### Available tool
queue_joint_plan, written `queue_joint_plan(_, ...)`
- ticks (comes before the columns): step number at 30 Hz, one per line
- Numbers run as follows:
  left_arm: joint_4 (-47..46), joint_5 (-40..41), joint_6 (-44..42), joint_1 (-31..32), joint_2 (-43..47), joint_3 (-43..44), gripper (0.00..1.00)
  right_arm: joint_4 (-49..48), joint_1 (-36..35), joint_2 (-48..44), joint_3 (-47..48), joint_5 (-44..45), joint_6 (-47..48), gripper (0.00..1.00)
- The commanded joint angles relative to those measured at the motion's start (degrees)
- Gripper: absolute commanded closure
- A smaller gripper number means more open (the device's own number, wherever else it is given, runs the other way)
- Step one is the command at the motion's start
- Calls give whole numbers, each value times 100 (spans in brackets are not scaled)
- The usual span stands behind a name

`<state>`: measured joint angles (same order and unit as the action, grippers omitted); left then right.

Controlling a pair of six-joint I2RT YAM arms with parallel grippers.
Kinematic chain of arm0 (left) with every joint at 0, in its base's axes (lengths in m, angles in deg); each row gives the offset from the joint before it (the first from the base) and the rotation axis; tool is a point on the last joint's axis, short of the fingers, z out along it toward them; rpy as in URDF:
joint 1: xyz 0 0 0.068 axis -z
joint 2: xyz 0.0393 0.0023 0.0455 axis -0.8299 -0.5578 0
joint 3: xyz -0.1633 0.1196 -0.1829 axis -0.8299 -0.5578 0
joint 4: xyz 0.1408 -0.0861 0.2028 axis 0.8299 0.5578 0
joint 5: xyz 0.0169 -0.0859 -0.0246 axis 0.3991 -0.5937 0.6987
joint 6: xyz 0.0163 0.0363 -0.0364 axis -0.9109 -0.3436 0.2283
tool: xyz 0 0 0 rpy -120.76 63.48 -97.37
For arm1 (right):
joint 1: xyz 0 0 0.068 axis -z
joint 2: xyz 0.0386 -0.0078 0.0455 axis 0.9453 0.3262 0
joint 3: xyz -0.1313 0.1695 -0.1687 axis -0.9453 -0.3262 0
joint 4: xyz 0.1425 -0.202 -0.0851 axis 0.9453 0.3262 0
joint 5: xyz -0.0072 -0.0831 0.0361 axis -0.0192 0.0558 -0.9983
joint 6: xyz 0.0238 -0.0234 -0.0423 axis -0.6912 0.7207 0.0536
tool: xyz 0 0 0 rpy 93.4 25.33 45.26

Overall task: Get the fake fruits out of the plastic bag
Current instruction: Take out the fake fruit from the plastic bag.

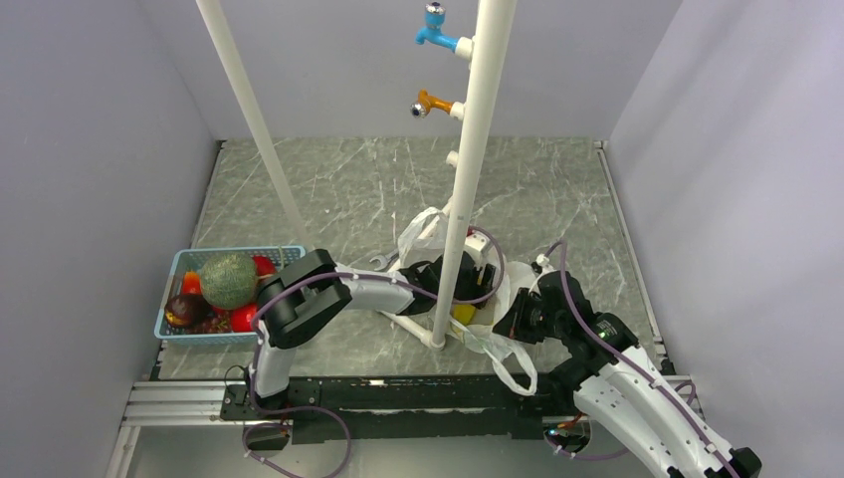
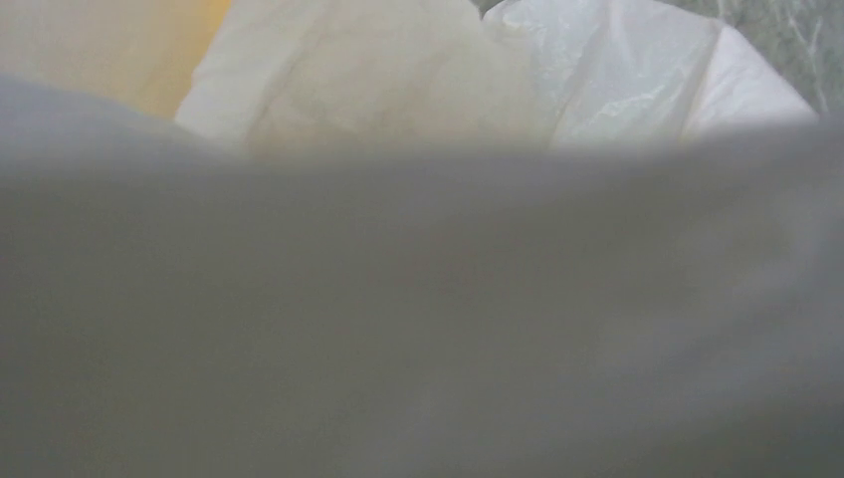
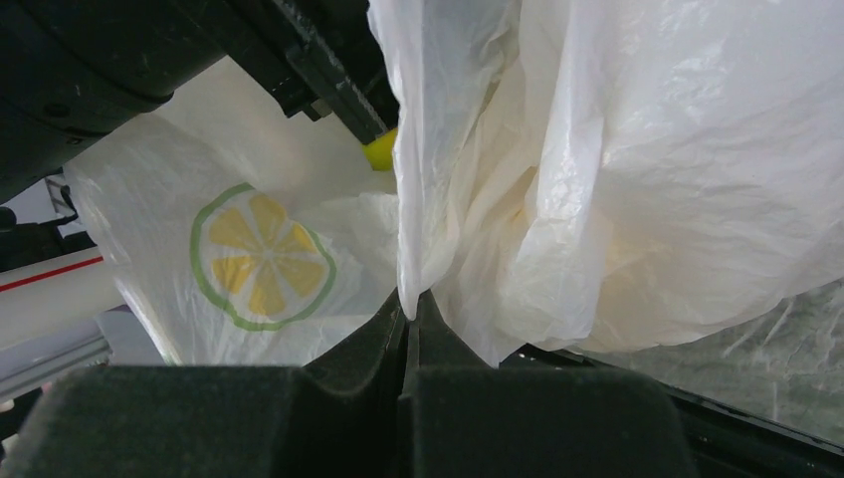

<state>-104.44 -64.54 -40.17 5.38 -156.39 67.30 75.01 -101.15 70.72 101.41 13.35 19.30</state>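
The plastic bag (image 1: 501, 289) lay crumpled near the middle of the table (image 1: 348, 179), toward its near edge, with one loop handle raised on the far side and another trailing over the near side. A yellow fruit (image 1: 463, 313) showed inside the bag at its near side; the right wrist view showed the same yellow fruit (image 3: 381, 149) deep in the opening, beside a lemon-slice print (image 3: 261, 256) on the bag wall. The right gripper (image 3: 409, 299) had its fingers pressed together on a fold of the bag's edge, the film rising from between them; from above, the right gripper (image 1: 517, 321) sat at the bag's near right side. The left gripper (image 1: 468, 287) reached into the bag from the left, partly hidden behind an upright white pole (image 1: 468, 149). The left wrist view showed only blurred bag film (image 2: 398, 80) and a yellow patch (image 2: 149, 50), so the spread of the left fingers could not be told. A light-blue basket (image 1: 174, 329) stood at the table's left edge, well apart from the bag, holding a green melon (image 1: 229, 279), red fruits (image 1: 244, 317) and a dark fruit (image 1: 184, 309).
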Motion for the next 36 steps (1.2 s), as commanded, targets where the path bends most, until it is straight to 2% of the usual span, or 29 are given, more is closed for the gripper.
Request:
queue_joint_plan(1,465,236,-159,48,23,372,36,-104,-4,10,221,97,17,100)
queue_joint_plan(4,660,335,-150,40,348,309,50,-104,2,-42,199,165,16,100)
queue_joint_plan(11,1123,71,-89,45,1225,337,63,-245,-2,43,160,319,66,100)
queue_joint_plan(16,1349,-213,134,-5,1506,390,75,-383,-4,74,89,340,84,100)
queue_joint_plan(23,1349,-996,633,-242,1708,371,79,-633,-3,122,148,591,2,100)
queue_joint_plan(26,1124,-1440,982,-465,1894,126,86,-743,-1,247,341,948,64,100)
queue_joint_plan(29,425,-1837,1674,-791,2118,-431,94,-949,3,457,476,1105,195,100)
queue_joint_plan(32,-602,-2097,2359,-1111,2171,-918,100,-1130,-4,675,548,935,283,100)
queue_joint_plan(36,-1509,-2174,3167,-1299,1803,-965,100,-1568,-2,764,468,370,515,100)
